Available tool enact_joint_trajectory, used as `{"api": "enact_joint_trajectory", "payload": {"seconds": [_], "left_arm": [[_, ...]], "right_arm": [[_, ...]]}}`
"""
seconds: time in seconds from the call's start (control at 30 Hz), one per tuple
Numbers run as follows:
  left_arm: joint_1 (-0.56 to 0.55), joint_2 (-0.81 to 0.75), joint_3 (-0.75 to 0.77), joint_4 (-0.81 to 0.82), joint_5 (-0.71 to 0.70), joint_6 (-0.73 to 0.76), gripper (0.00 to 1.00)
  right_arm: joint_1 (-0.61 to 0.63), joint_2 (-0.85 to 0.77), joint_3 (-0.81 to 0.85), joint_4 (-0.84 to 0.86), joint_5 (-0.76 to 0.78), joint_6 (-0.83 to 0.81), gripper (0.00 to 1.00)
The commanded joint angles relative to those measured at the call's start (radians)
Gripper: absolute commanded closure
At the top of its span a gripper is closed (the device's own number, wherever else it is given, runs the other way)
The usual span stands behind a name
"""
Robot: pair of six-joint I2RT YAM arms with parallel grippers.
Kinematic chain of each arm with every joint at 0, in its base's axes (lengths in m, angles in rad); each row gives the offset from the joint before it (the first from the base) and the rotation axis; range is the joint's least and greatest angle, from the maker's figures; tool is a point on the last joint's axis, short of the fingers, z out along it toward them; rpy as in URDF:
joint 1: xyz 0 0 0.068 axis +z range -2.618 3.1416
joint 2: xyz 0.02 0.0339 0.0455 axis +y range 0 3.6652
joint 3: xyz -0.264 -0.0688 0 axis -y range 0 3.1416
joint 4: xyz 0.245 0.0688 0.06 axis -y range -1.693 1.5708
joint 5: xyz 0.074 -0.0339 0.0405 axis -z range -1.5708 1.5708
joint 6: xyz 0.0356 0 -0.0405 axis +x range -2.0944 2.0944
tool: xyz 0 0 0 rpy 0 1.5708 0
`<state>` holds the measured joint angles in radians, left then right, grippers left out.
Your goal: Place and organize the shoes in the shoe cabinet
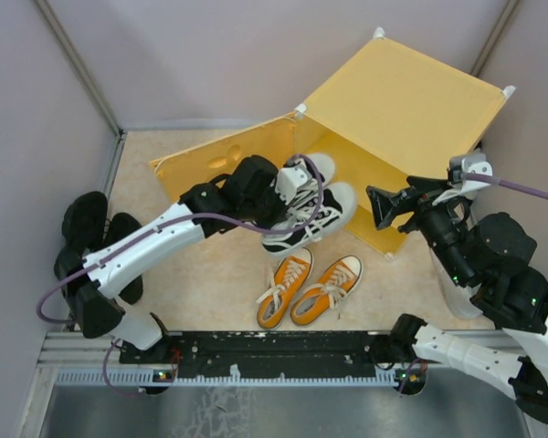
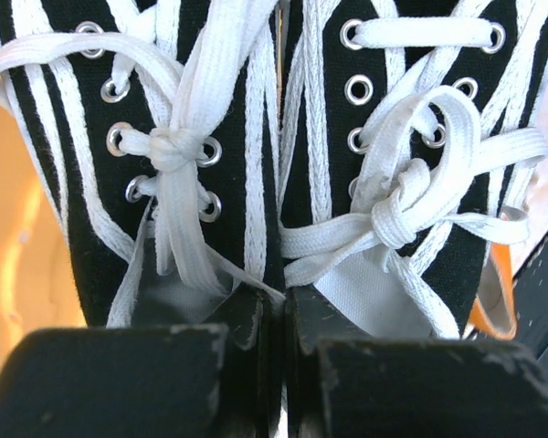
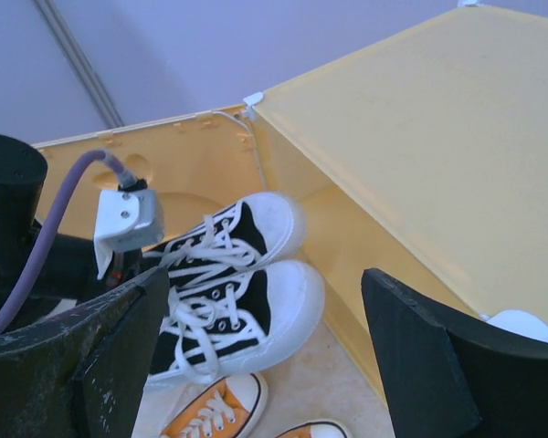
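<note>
Left wrist view: black-and-white shoes (image 2: 256, 173) clamped together in the left hand (image 2: 283, 365).

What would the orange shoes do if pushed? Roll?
Probably not. The orange shoes lie flat on their soles, so they'd likely slide. Their tops look soft and may dent. They look light, so a nudge might turn them.

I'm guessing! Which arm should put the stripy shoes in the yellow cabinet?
Left. The left claw is shut on the black-and-white shoes at the shoe cabinet's opening. The right claw is open, empty.
</note>
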<state>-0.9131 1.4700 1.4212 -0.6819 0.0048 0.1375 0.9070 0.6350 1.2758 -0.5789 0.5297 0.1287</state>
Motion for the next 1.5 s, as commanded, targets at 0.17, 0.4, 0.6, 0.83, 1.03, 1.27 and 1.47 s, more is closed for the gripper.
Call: {"api": "enact_joint_trajectory", "payload": {"seconds": [0.17, 0.4, 0.6, 0.83, 1.03, 1.27, 1.47], "left_arm": [[-0.002, 0.158, 0.29, 0.048, -0.003, -0.043, 1.0], [0.027, 0.329, 0.525, 0.035, -0.006, -0.066, 1.0], [0.068, 0.447, 0.623, 0.117, -0.002, -0.069, 1.0], [0.084, 0.548, 0.77, 0.16, -0.015, -0.079, 1.0], [0.085, 0.579, 0.792, 0.182, 0.006, -0.087, 0.95], [0.083, 0.561, 0.77, 0.187, 0.029, -0.079, 0.48], [0.083, 0.533, 0.749, 0.192, 0.035, -0.076, 0.32]], "right_arm": [[0.003, 0.037, 0.093, 0.0, 0.021, -0.049, 0.13], [0.004, 0.051, 0.12, -0.005, 0.028, -0.062, 0.13], [0.003, 0.056, 0.135, -0.024, 0.036, -0.06, 0.13], [0.003, 0.049, 0.136, -0.033, 0.057, -0.059, 0.13], [0.003, 0.05, 0.126, -0.039, 0.065, -0.058, 0.13], [0.003, 0.044, 0.119, -0.033, 0.07, -0.056, 0.13], [0.003, 0.046, 0.115, -0.034, 0.063, -0.048, 0.13]]}}
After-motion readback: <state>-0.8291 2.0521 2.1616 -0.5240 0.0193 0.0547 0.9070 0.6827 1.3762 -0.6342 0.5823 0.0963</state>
